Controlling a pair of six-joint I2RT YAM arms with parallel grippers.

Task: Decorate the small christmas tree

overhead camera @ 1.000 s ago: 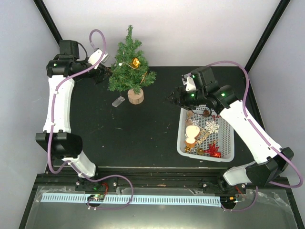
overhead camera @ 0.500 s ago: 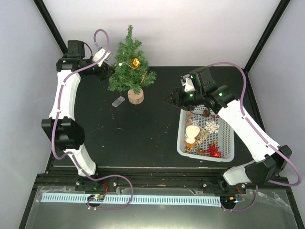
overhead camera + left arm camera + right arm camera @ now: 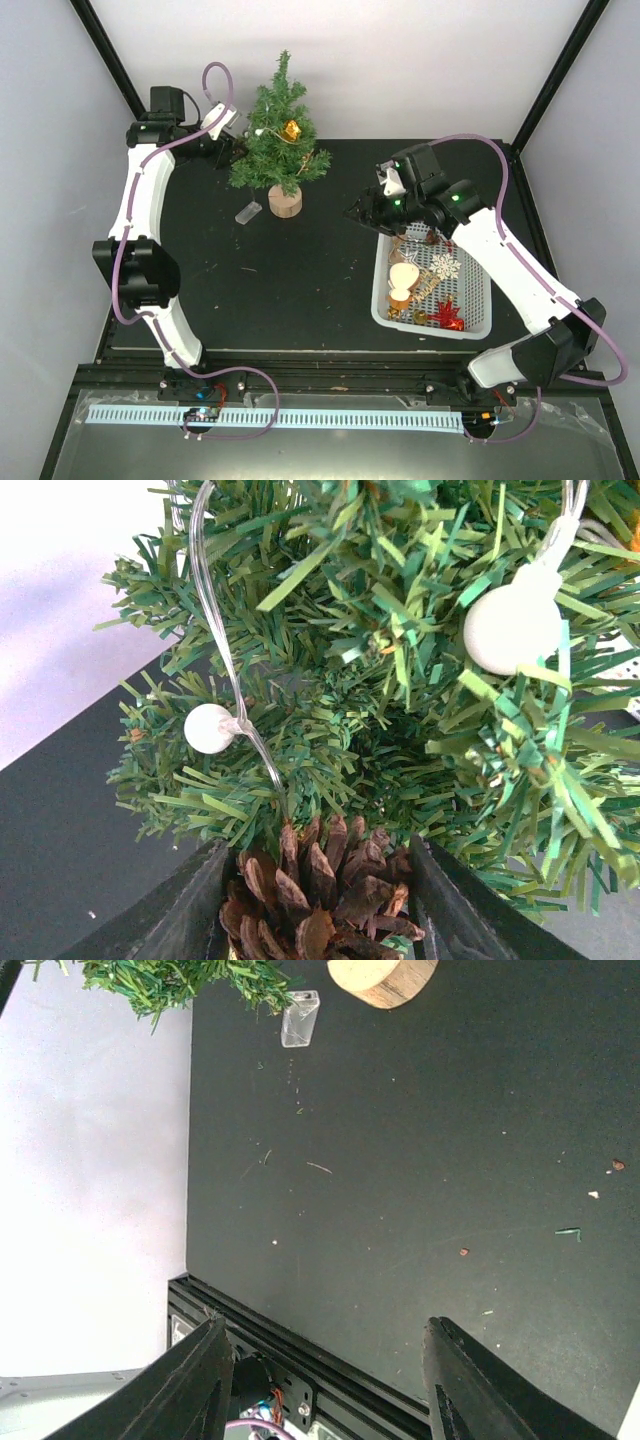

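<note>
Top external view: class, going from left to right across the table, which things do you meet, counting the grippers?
left gripper → small christmas tree → right gripper → white basket. The little clear piece by the tree's base is left out, as it lies within the tree's width.

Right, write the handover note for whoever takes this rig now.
Left gripper: jaws shut on a pine cone, at the branches of the small christmas tree.
Right gripper: jaws open, empty, over the table beside the white basket.
Done: gold ornament and bead light string are on the tree.
Left: seat and release the cone, then hang the basket's ornaments.
</note>
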